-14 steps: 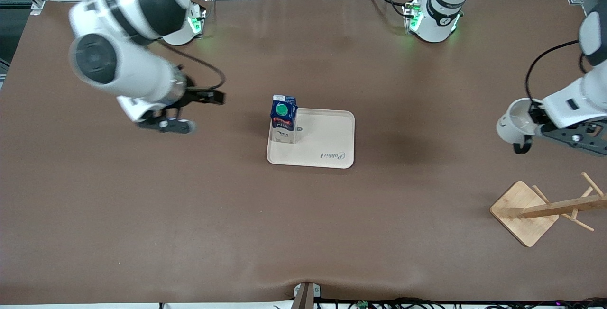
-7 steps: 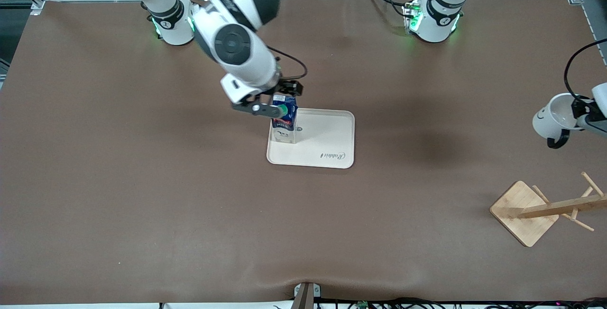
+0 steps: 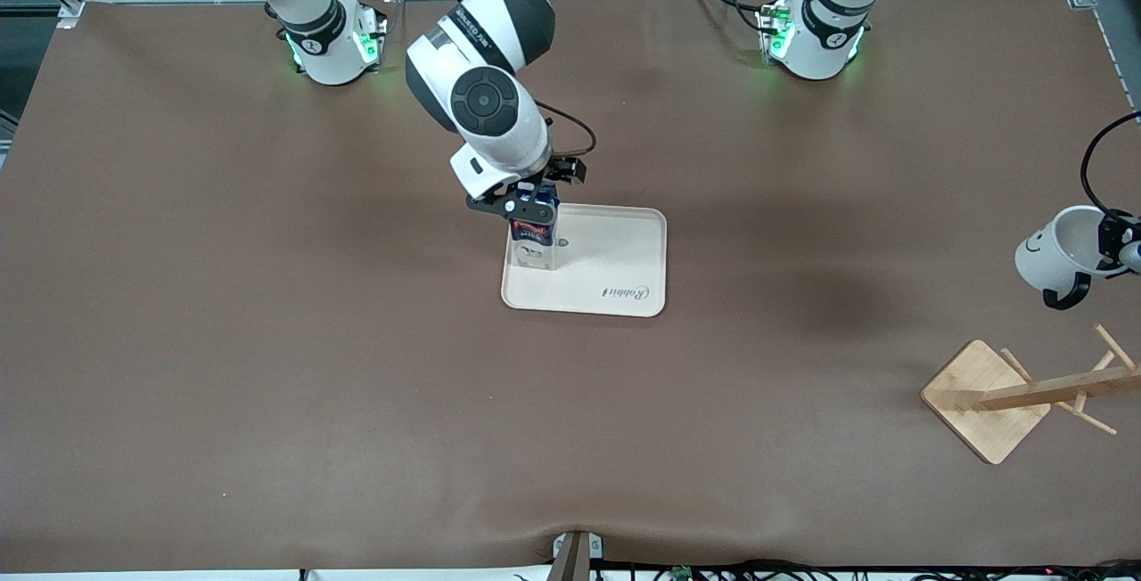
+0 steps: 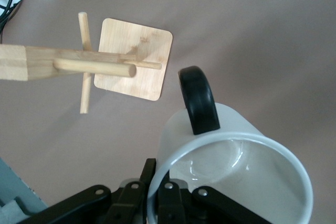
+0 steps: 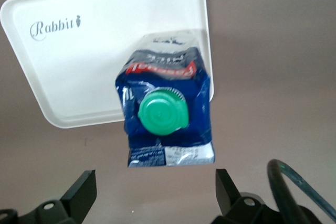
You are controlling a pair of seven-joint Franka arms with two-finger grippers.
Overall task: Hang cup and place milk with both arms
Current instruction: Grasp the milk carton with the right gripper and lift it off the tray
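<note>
The milk (image 3: 535, 241), a dark-blue carton with a green cap (image 5: 163, 111), stands on the cream tray (image 3: 619, 251) in a corner toward the right arm's end. My right gripper (image 3: 533, 194) hangs open by the carton's top. In the right wrist view its fingers (image 5: 84, 191) stand wide and short of the milk (image 5: 168, 129), not touching it. My left gripper (image 4: 157, 182) is shut on the rim of the white cup (image 4: 231, 166), whose black handle (image 4: 199, 100) points toward the wooden rack (image 4: 94, 67). The cup (image 3: 1056, 251) hangs over the table at the left arm's end.
The wooden rack (image 3: 985, 398) stands on its square base near the left arm's end, nearer to the front camera than the spot under the cup, its pegged post (image 3: 1061, 388) leaning out past the picture's edge. Brown table surface (image 3: 357, 385) surrounds the tray.
The right arm swung from the right arm's end of the table over to the milk on the tray, gripper still open. The left arm carried the cup closer to the rack.
</note>
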